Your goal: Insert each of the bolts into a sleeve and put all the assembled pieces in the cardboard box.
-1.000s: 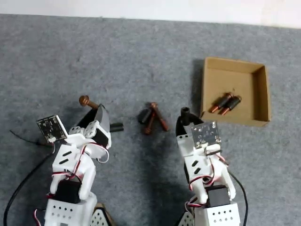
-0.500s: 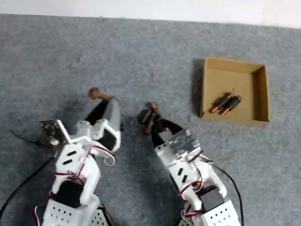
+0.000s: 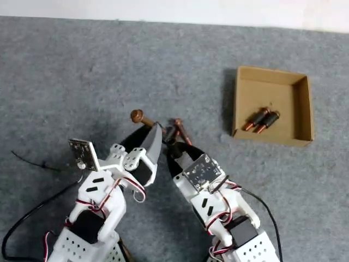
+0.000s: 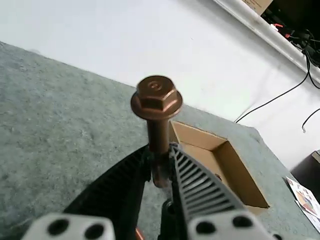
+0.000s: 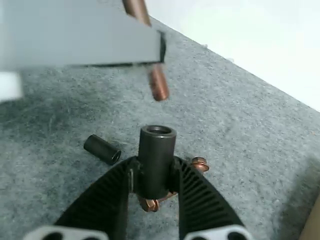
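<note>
A second ago the two arms were apart. Now they have swung in together, a little way off from the cardboard box [image 3: 270, 90], on the left arm's side of it. The left claw [image 4: 160, 155] is pinching a copper bolt [image 4: 156, 100] by its stem. The right claw [image 5: 156, 166] is pinching a black sleeve [image 5: 157, 150] that stands up with its hole on top. The bolt's tip now hangs just above that hole, not in it yet. So I think the next job is to line them up and push the bolt in. Two finished pieces [image 3: 262, 119] lie in the box. A loose sleeve [image 5: 101, 149] and loose bolts [image 5: 199, 163] wait on the worktop, out of the box.
</note>
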Available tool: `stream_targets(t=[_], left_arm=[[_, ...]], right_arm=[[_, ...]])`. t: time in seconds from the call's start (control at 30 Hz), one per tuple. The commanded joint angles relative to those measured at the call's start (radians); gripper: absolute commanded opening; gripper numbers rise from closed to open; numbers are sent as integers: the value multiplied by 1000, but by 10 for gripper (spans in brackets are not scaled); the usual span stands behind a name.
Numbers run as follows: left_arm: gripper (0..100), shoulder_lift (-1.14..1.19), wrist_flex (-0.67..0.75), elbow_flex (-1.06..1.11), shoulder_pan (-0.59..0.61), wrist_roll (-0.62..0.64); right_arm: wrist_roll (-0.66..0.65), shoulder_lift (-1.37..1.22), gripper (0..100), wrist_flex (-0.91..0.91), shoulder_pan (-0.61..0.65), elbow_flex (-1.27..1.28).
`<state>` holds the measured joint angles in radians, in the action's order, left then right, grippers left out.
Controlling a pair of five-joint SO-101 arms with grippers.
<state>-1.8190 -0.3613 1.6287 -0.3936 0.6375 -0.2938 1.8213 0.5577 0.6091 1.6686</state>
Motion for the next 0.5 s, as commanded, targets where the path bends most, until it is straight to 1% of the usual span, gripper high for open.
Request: stream_targets(t=[0.0, 0.07, 0.2, 0.37, 0.47], left_arm=[[5, -10, 25, 13, -19, 0], [6, -10, 23, 19, -19, 0], [6, -10, -37, 8, -21, 0], [5, -10, -63, 7, -42, -2], [5, -10, -66, -30, -61, -2]], right_arm=[[-11, 18, 5, -39, 7, 21], [-11, 18, 5, -39, 5, 21], [-75, 18, 5, -39, 10, 24], [-84, 18, 5, -39, 5, 25], [-86, 18, 5, -39, 4, 39]])
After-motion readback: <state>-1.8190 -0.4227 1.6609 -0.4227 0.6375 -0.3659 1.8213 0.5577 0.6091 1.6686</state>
